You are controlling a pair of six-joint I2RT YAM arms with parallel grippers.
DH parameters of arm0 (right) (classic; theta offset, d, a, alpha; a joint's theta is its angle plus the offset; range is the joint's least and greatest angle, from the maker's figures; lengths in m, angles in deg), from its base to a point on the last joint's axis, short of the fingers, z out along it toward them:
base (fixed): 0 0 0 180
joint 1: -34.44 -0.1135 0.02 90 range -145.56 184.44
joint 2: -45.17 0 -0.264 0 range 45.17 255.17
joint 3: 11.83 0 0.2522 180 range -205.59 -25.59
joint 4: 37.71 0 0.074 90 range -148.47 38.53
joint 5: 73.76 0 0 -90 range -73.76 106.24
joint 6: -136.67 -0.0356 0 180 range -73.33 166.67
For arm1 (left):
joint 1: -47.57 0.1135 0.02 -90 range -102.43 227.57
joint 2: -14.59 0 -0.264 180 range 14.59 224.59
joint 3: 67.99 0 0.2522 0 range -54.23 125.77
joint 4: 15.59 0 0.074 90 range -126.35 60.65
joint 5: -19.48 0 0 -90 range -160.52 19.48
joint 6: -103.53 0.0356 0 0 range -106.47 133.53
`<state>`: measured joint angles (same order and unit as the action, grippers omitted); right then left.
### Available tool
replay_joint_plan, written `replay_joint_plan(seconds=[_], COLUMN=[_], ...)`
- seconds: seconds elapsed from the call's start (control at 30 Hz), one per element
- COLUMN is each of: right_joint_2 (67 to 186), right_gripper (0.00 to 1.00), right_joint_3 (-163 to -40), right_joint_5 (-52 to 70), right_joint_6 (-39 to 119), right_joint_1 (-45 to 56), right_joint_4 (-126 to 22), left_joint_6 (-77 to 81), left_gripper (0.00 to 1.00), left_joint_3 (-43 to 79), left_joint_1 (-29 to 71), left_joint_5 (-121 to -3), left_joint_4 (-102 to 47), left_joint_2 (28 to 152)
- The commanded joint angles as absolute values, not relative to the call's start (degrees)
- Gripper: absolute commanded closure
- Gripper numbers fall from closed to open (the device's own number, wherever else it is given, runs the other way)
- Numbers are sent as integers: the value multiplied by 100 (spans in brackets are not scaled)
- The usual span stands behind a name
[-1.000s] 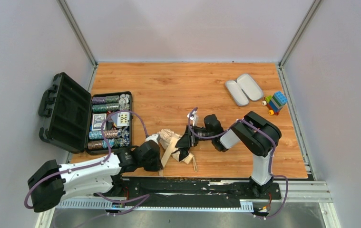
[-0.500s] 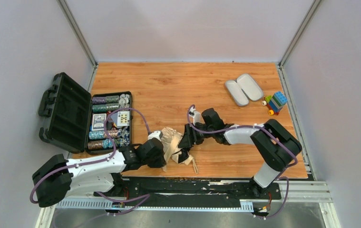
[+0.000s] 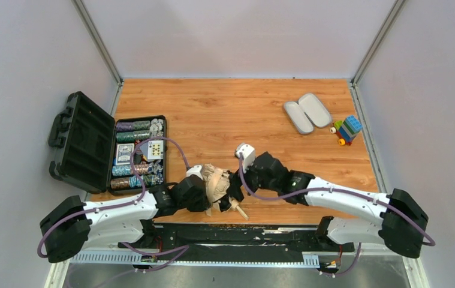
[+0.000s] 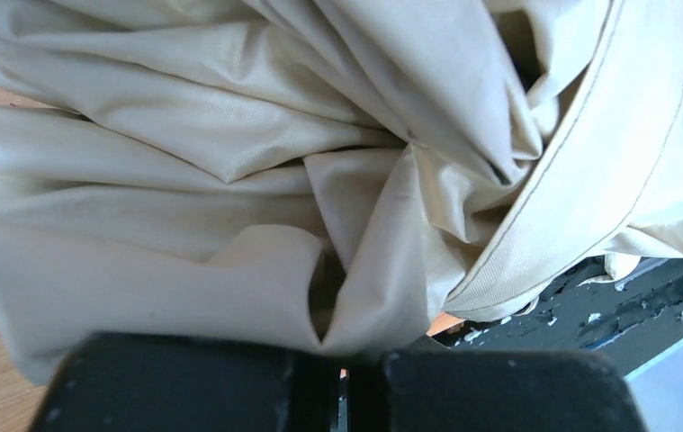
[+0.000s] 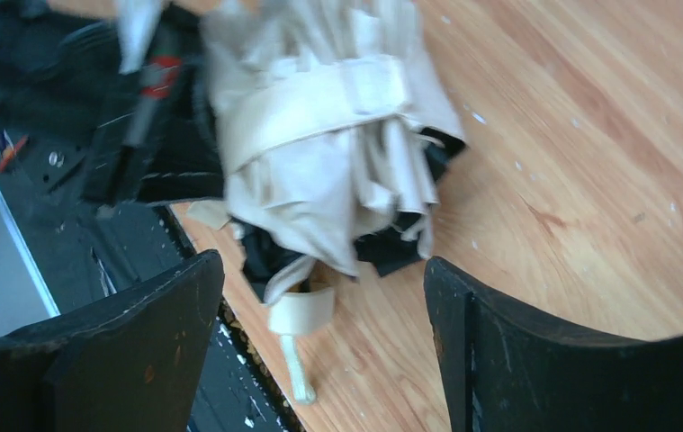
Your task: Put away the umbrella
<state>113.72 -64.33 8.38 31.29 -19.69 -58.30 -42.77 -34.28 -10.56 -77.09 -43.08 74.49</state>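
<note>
The beige umbrella (image 3: 216, 180) lies bundled near the table's front edge, its strap wrapped round the folds (image 5: 319, 99). Its pale handle (image 3: 241, 211) points toward the front. My left gripper (image 3: 204, 193) is at the bundle's left side, and in the left wrist view its jaws (image 4: 345, 364) are shut with a pinch of the umbrella's fabric (image 4: 229, 180) between them. My right gripper (image 3: 237, 187) is just right of the bundle. Its fingers (image 5: 139, 342) stand wide open well above the table, touching nothing.
An open black case of poker chips (image 3: 138, 153) stands at the left, lid (image 3: 81, 141) leaning outward. An open light-grey oval case (image 3: 307, 112) and a toy of coloured blocks (image 3: 347, 129) lie at the back right. The black base rail (image 3: 261, 235) runs along the front edge.
My right gripper has opened wide and let go of the umbrella, and it has risen higher above the table. The umbrella bundle has turned and drawn in toward the left gripper.
</note>
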Motion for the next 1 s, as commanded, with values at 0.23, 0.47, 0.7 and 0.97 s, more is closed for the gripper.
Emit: replay_joint_plan(seconds=[0.23, 0.47, 0.7, 0.97], right_joint_2=[11955, 13194, 14043, 13320], right_gripper=[5, 5, 32, 100], right_joint_3=[-6358, -6340, -6108, -5823], right_joint_5=[3303, 3435, 3436, 595], right_joint_6=[5904, 6303, 5537, 3291], right_joint_1=[-4050, -4106, -3938, -2521], right_joint_4=[-4320, -3798, -3095, -3098], left_joint_6=[-4238, -4246, -4264, -4030], left_gripper=[100, 100, 100, 100], left_joint_3=[-3894, -3918, -3923, -3542], left_joint_1=[-1026, -1025, -1017, -1019], left_joint_5=[-7848, -7861, -7785, -7414], left_joint_4=[-5184, -5236, -5309, -6237], left_joint_2=[7314, 7240, 7213, 6295])
